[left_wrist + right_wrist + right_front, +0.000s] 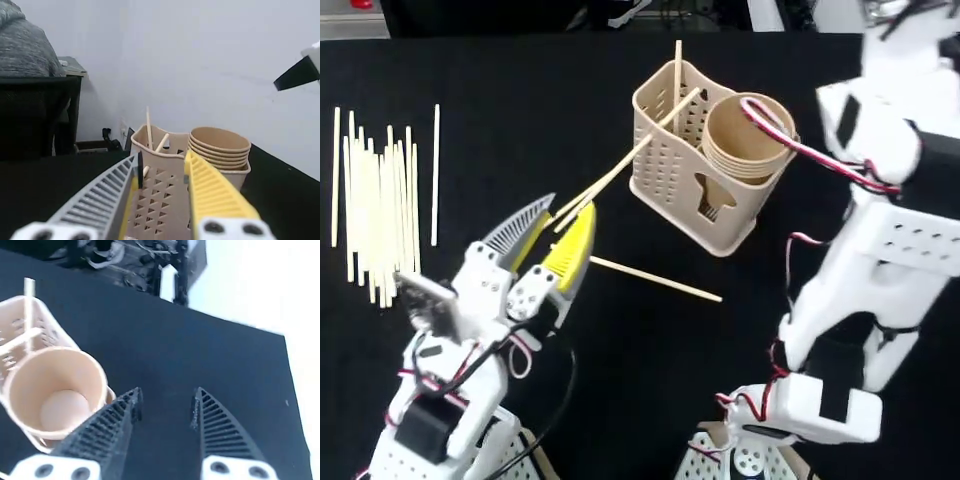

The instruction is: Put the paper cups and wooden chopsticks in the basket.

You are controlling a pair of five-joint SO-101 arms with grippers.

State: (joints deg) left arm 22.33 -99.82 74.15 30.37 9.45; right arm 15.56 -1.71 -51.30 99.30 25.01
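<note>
A beige slotted basket [670, 170] stands mid-table with a stack of paper cups [748, 135] in its right half and several wooden chopsticks [677, 75] in its left half. Two chopsticks [615, 172] lean out over the rim, their low ends between the tips of my left gripper [570, 202], which is open and closes on nothing. From the left wrist the basket [165, 200] and cups [220, 145] lie just beyond that gripper [162, 157]. My right gripper [165, 400] is open, hovering beside the cup stack [55, 390]. One chopstick [655, 278] lies loose on the table.
A spread of several loose chopsticks [375, 205] lies at the far left of the black table [520, 90]. The right arm's white body [880, 230] and its red-and-white cable [800, 145] stand close to the basket's right side.
</note>
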